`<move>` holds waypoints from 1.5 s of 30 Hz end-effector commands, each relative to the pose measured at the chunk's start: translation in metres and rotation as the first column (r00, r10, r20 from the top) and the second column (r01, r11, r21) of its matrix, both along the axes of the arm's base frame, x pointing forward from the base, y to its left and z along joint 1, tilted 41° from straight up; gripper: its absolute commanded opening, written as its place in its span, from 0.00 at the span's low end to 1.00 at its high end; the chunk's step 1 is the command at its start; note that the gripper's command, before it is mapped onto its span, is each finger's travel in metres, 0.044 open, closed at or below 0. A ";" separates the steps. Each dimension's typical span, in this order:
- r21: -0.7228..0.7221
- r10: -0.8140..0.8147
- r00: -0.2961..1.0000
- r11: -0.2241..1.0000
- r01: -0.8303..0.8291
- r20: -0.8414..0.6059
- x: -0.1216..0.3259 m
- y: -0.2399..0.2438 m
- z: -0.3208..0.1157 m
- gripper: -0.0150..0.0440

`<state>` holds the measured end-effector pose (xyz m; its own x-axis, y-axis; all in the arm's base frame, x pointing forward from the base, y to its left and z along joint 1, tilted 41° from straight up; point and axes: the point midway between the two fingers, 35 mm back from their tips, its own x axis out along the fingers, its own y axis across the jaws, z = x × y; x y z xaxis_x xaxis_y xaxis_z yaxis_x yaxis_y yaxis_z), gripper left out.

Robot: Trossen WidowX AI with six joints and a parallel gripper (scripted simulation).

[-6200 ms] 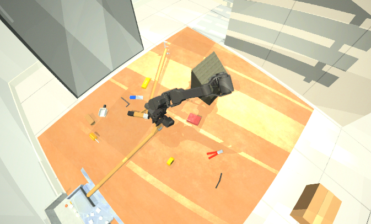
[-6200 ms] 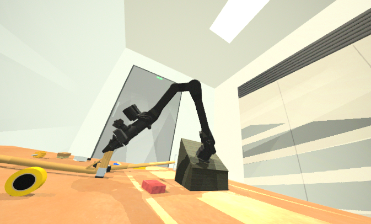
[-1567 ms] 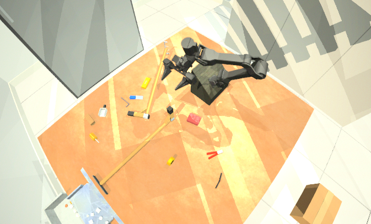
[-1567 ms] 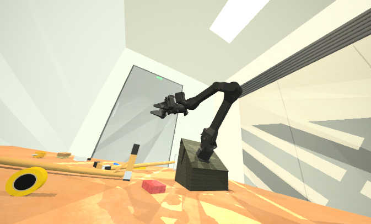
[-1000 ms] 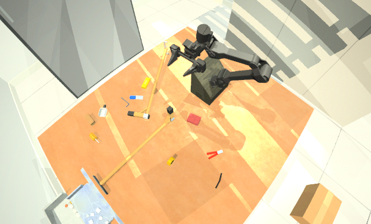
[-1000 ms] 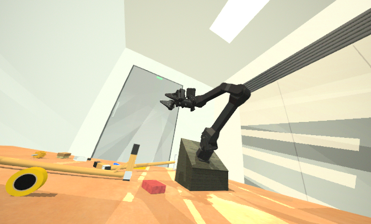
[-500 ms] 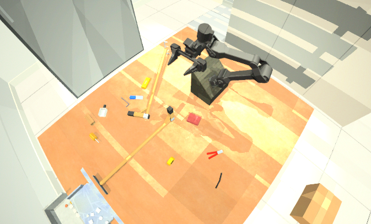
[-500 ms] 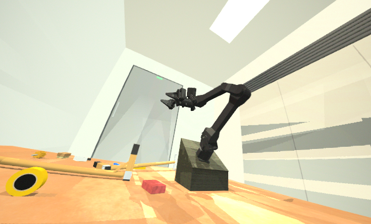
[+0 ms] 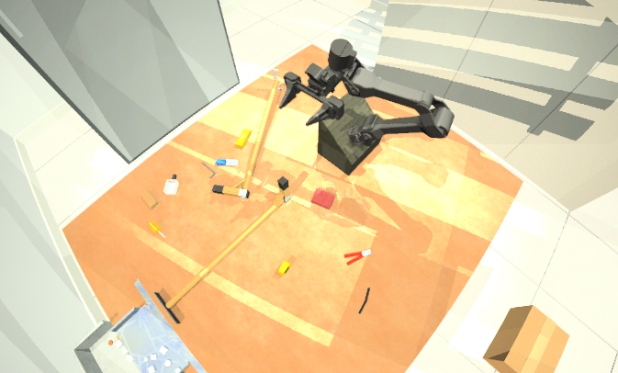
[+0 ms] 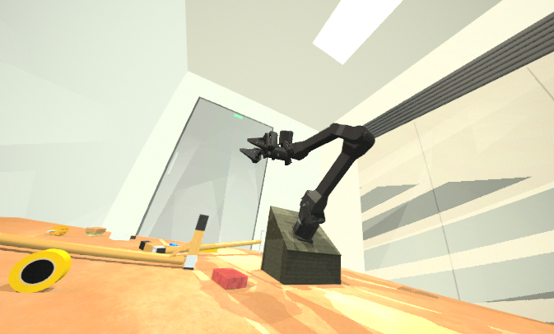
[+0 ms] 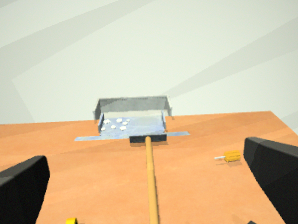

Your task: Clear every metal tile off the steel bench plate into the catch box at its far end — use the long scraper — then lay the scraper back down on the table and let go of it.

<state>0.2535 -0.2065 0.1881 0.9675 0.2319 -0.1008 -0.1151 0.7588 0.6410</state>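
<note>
My gripper is open and empty, held high above the table near the arm's base. The long scraper lies on the table, its dark blade beside the near edge of the steel plate. Its upright black-topped grip stands at the end nearer the arm. Several white tiles lie on the plate. The catch box is beyond it. Several small pieces, one orange, lie near their shared edge; I cannot tell which side.
A second long-handled tool lies left of the base. A red block, a yellow tape roll, red-handled pliers, a black rod and a yellow screwdriver lie around the scraper.
</note>
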 end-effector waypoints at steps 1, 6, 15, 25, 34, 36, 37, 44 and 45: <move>-0.001 0.002 1.000 1.000 -0.002 0.003 0.000 0.000 0.002 1.00; 0.054 -0.005 0.999 0.999 0.006 -0.032 0.007 0.002 -0.008 1.00; 0.074 0.044 0.993 0.997 -0.036 -0.111 0.028 0.022 -0.042 1.00; 0.082 0.112 0.972 0.992 -0.097 -0.208 0.046 0.051 -0.081 1.00; 0.082 0.181 0.936 0.983 -0.164 -0.303 0.055 0.081 -0.116 1.00; 0.082 0.197 0.925 0.980 -0.181 -0.324 0.056 0.088 -0.124 1.00; 0.082 0.206 0.919 0.979 -0.189 -0.335 0.056 0.092 -0.128 1.00; 0.079 0.263 0.873 0.964 -0.253 -0.412 0.056 0.118 -0.155 1.00; 0.078 0.271 0.865 0.962 -0.263 -0.422 0.056 0.121 -0.159 1.00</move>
